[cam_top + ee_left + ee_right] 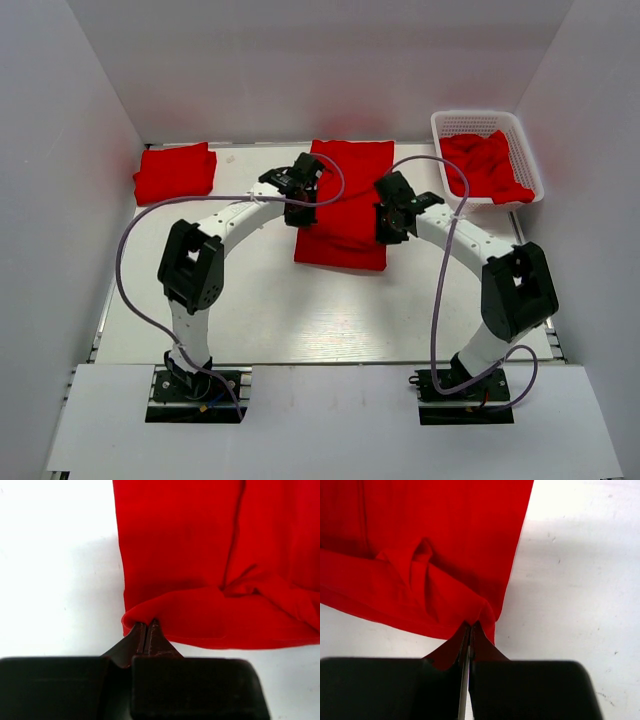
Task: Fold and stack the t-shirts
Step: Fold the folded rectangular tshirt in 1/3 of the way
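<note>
Two grippers work one t-shirt (345, 200) that lies at the middle of the worktop (300, 320), toward its far edge; the left gripper (148, 626) is pinched tight on the fabric edge at the shirt's left side, and the right gripper (469, 628) is pinched just as tight on the matching edge at its right side, with a small pucker of cloth at each pinch; a folded t-shirt (175, 172) sits at the far left corner, and a white basket (478, 117) at the far right corner holds crumpled t-shirts (485, 165) not yet dealt with; by my reading the step in hand is a crosswise fold of the middle shirt, the seized edge due to be laid over the rest; the next move calls for both arms to travel together at one height, so the edge runs straight and taut, and to let go only once the cloth lies flat; uneven travel would probably skew the fold.
</note>
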You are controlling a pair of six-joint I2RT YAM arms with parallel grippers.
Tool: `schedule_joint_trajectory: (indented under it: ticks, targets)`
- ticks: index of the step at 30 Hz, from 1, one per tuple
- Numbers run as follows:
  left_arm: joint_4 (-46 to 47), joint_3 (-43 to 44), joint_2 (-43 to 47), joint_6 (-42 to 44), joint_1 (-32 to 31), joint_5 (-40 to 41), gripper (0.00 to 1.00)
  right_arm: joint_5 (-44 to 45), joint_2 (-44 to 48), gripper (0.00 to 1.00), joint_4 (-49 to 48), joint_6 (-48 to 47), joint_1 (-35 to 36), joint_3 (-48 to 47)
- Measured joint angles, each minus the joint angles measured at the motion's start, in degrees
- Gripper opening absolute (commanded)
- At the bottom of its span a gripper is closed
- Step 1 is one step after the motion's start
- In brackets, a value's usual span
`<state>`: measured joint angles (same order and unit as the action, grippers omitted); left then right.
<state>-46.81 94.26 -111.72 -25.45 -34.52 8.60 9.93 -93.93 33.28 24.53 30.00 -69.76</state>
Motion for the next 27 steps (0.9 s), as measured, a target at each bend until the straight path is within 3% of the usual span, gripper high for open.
schedule_joint_trajectory:
  ticks: [27]
  targets:
    - [7.8,13.4,-12.9,9.2,5.3,-3.7,0.0,-5.2,-13.3,0.0,-0.3,-3.9,-7.5,-13.0]
